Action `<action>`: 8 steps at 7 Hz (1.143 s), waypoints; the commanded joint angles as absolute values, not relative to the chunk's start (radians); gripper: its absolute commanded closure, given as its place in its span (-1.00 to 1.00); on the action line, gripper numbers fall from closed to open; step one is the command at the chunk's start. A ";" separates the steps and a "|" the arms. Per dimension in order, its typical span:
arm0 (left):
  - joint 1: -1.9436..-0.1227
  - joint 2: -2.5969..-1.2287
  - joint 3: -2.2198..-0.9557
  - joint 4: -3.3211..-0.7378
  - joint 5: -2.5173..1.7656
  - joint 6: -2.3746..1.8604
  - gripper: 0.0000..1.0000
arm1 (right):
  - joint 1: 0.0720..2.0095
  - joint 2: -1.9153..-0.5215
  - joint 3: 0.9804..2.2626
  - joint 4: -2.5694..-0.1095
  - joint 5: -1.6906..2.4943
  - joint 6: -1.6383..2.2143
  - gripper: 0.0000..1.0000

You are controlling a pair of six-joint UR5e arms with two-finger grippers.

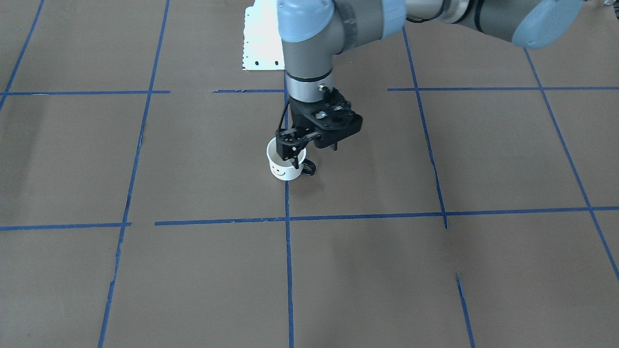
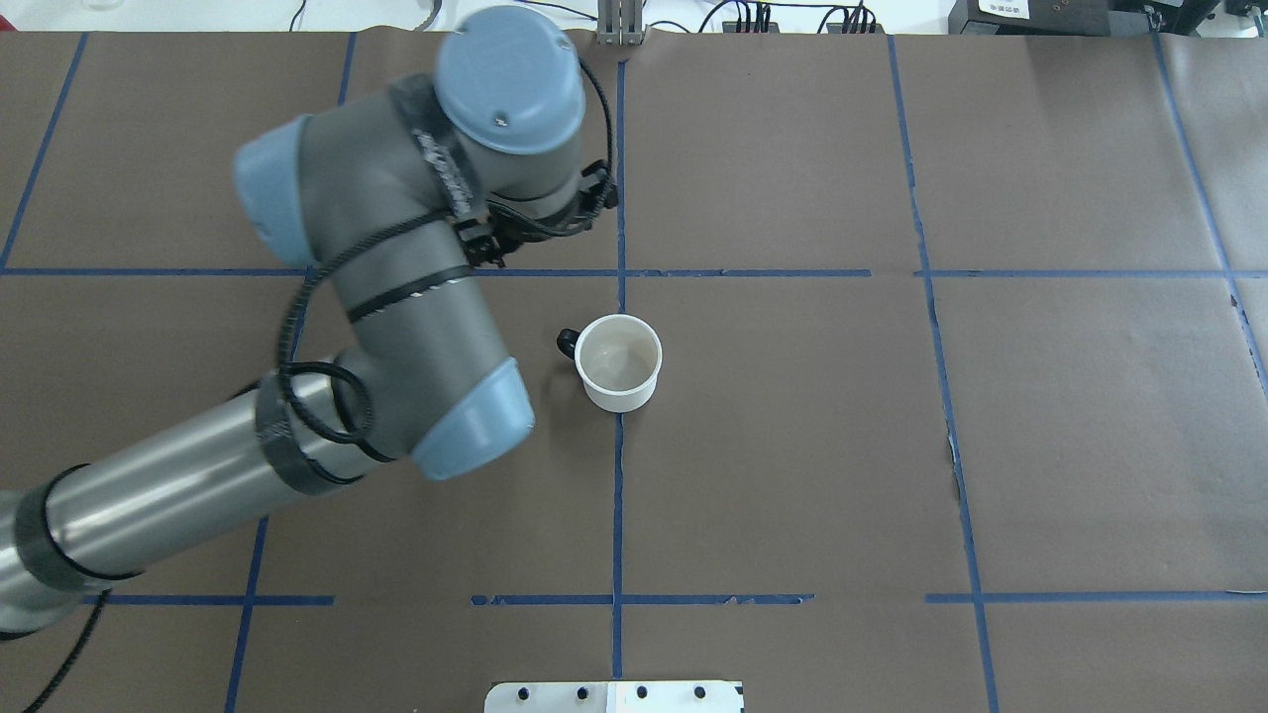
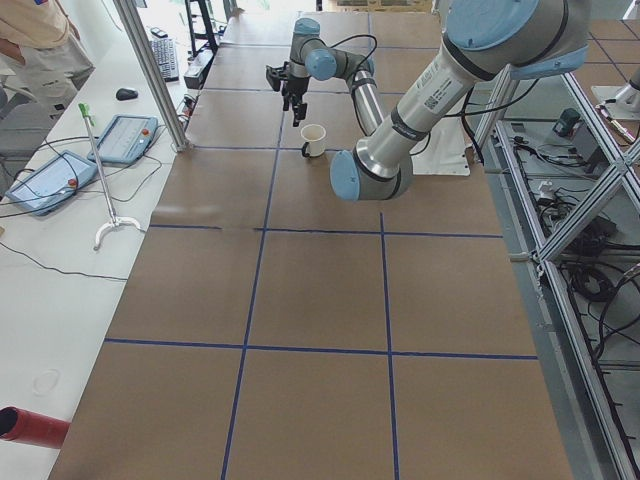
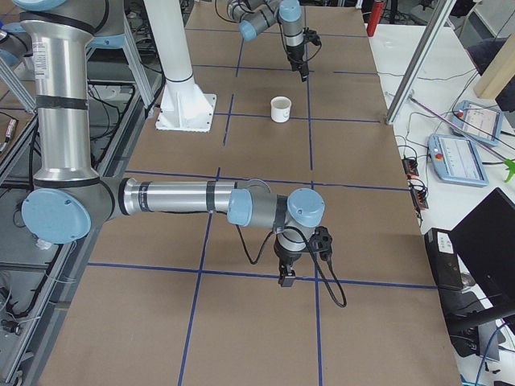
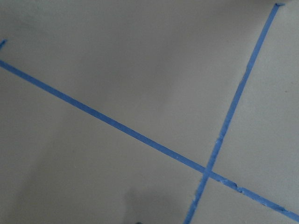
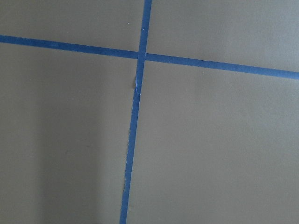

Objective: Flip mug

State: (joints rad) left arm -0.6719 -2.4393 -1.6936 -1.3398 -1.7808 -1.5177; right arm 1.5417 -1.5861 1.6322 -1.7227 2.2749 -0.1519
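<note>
Table: brown paper-covered tabletop (image 2: 792, 446), gridded with blue tape lines (image 2: 617, 495).
Left arm: grey-and-light-blue jointed arm (image 2: 396, 327). It reaches in from the robot's left toward the table's middle, wrist pointing down.
Right arm: same build (image 4: 177, 197). It stretches low over the robot's right end of the table, well apart from the mug.
Base plate: white drilled metal plate (image 1: 263, 43) on the robot's side of the table.
Left gripper: black two-finger gripper (image 1: 294, 162), pointing down, raised over the table just past the mug on your side. In the front view it overlaps the mug's rim, but the overhead view shows the mug standing free, so it has hold of nothing. Its fingers are wide open.
Right gripper: black two-finger gripper (image 4: 285, 277), pointing down by a tape crossing. It shows only in the side view, so I can't tell how far apart the fingers are. Its wrist camera gives you only paper and tape.
Mug: small white cylindrical mug (image 2: 619, 361), upright, mouth up, pale inside. It sits on the tape line running away from the robot, just robot-side of a cross line.
Handle: black loop (image 2: 567, 343), toward the robot's left.
Face: black smiley (image 1: 278, 169) on the wall facing your side.
</note>
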 commanded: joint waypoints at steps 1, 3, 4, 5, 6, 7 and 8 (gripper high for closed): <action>-0.832 -2.285 -1.802 -1.389 -1.897 -1.249 -1.00 | 1.542 -1.586 1.632 -1.723 2.275 -0.152 -1.00; -0.989 -2.057 -1.854 -1.567 -2.030 -1.032 -1.00 | 1.542 -1.586 1.632 -1.724 2.275 -0.152 -1.00; -1.076 -1.958 -1.853 -1.613 -2.113 -0.888 -1.00 | 1.542 -1.586 1.632 -1.723 2.275 -0.152 -1.00; -1.148 -1.891 -1.847 -1.617 -2.131 -0.739 -1.00 | 1.542 -1.586 1.631 -1.723 2.275 -0.152 -1.00; -1.234 -1.814 -1.839 -1.621 -2.149 -0.569 -1.00 | 1.542 -1.586 1.631 -1.723 2.275 -0.152 -1.00; -1.312 -1.731 -1.823 -1.655 -2.183 -0.411 -1.00 | 1.542 -1.586 1.632 -1.723 2.275 -0.152 -1.00; -1.410 -1.662 -1.766 -1.734 -2.189 -0.279 -1.00 | 1.542 -1.586 1.631 -1.724 2.275 -0.152 -1.00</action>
State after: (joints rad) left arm -1.2980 -1.7532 -1.8151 -1.6621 -2.1694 -0.4554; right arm 1.5417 -1.5862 1.6312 -1.7230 2.2749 -0.1519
